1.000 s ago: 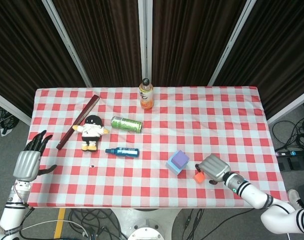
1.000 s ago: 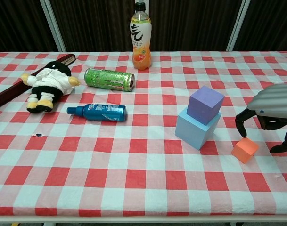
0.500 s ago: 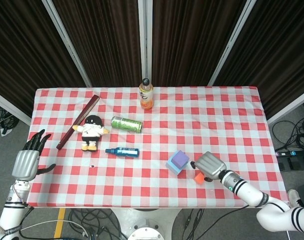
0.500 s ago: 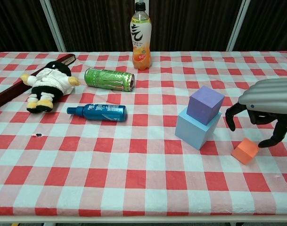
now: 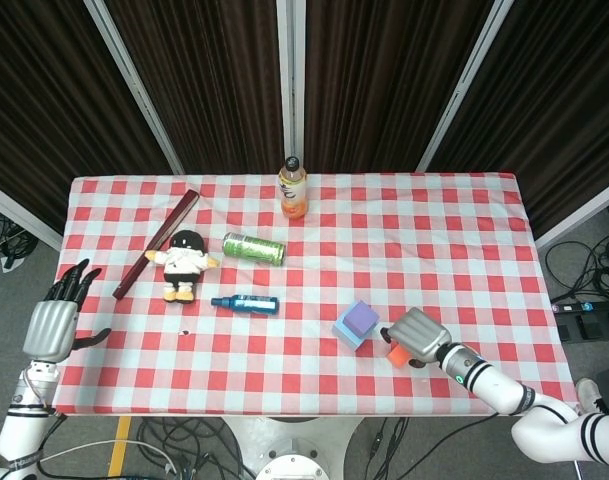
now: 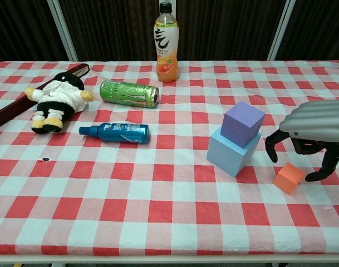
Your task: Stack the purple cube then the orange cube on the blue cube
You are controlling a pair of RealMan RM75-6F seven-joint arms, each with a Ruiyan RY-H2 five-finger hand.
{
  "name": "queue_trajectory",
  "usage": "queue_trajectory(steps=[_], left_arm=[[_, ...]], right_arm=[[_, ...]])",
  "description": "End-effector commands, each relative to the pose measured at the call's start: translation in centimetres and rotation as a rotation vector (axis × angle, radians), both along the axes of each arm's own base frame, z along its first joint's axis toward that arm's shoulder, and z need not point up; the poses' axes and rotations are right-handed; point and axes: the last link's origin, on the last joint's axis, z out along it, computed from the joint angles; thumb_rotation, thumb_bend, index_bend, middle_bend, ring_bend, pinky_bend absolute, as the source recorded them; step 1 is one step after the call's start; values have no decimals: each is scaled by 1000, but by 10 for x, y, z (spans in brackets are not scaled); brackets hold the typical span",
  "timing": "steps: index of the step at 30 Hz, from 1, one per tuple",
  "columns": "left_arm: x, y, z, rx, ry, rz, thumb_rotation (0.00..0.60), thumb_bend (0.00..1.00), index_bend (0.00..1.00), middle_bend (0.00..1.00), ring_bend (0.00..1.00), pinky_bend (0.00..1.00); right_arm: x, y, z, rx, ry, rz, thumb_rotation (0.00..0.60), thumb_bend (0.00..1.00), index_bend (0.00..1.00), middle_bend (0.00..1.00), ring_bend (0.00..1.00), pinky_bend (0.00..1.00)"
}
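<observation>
since the earlier frames we're lowering the right hand (image 6: 319, 130) over the small orange foam cube (image 6: 289, 177), fingers spread either side, not yet touching it as far as we can tell, so it's grasping nothing. orange cube is sitting on the red-checked tablecloth (image 6: 158, 189), just right of the stack: purple cube (image 6: 242, 123) already sitting skewed on the light blue cube (image 6: 230, 151). we're judging the grasp needs fingers straddling opposite faces, keeping clear of the stack. left hand (image 5: 54, 322) is hanging released off the table's left edge.
</observation>
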Motion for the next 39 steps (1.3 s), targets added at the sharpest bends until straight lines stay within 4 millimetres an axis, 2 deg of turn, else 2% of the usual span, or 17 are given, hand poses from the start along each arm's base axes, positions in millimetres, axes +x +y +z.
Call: queue_trajectory(steps=[1, 9, 21, 25, 28, 31, 35, 39], left_arm=[[0, 0, 0, 0, 0, 2, 600, 0, 159, 109, 82, 206], [-2, 1, 0, 1, 2, 8, 600, 0, 159, 109, 82, 207], [-6, 0, -1, -7, -1, 20, 600, 0, 159, 109, 82, 206], [-6, 0, -1, -5, -3, 21, 600, 0, 159, 109, 82, 207], [-7, 0, 0, -1, -7, 21, 600, 0, 159, 109, 82, 206], [-6, 1, 0, -3, -9, 22, 600, 0, 159, 109, 81, 207], [-5, 0, -2, -10, -10, 17, 600, 0, 159, 109, 82, 207], [-5, 0, -4, -16, -10, 16, 600, 0, 159, 109, 82, 207]], right_arm=[[0, 0, -2, 4, 3, 0, 600, 90, 381, 1000, 939, 872], [0, 0, -11, 23, 14, -6, 600, 89, 392, 1000, 939, 872], [2, -2, -14, 5, 3, -13, 600, 89, 572, 1000, 943, 873], [3, -2, -9, -5, -5, -13, 600, 89, 598, 1000, 947, 876], [11, -3, 5, -29, -22, 6, 600, 90, 601, 1000, 947, 876], [24, -4, 30, -65, -49, 23, 600, 90, 601, 1000, 947, 876], [52, -7, 70, -119, -98, 48, 600, 89, 602, 1000, 947, 876], [84, -14, 101, -160, -134, 83, 600, 90, 602, 1000, 947, 876]])
